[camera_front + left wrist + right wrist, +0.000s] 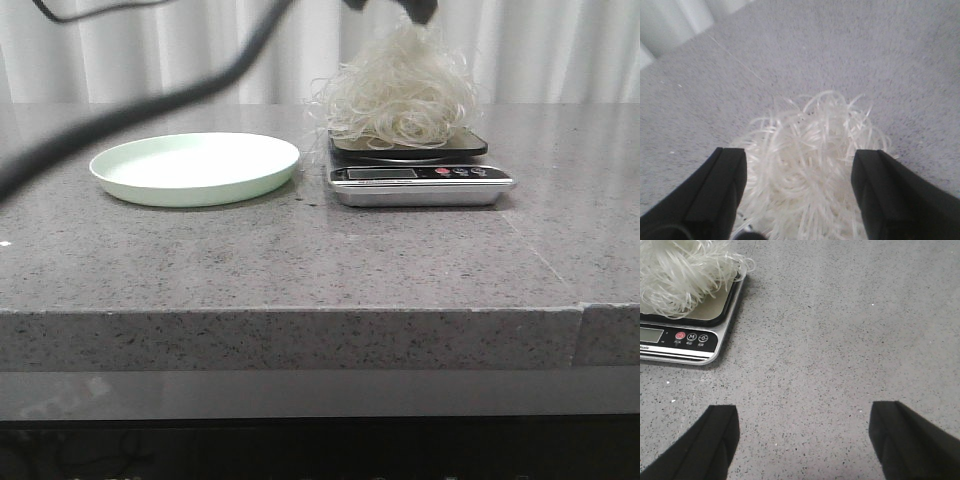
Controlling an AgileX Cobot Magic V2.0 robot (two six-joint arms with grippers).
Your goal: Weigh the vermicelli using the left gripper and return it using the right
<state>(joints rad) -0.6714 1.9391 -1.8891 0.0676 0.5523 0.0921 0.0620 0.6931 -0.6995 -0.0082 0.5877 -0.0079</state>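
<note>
The vermicelli [400, 100] is a fluffy white mound on the pan of a small silver kitchen scale [420, 186], right of centre on the table. My left gripper [392, 10] hangs just above the mound, at the top edge of the front view. In the left wrist view the left gripper [802, 155] is open, its black fingers [722, 190] wide apart, with the vermicelli [810, 150] under and between them. My right gripper [802, 410] is open over bare stone, to the right of the scale [690, 337] and the vermicelli [680, 270]. It does not show in the front view.
An empty pale green plate [195, 190] sits left of the scale. A dark, blurred cable [130, 115] crosses the upper left of the front view. The grey speckled stone table [320, 270] ends in a front edge. White curtains hang behind.
</note>
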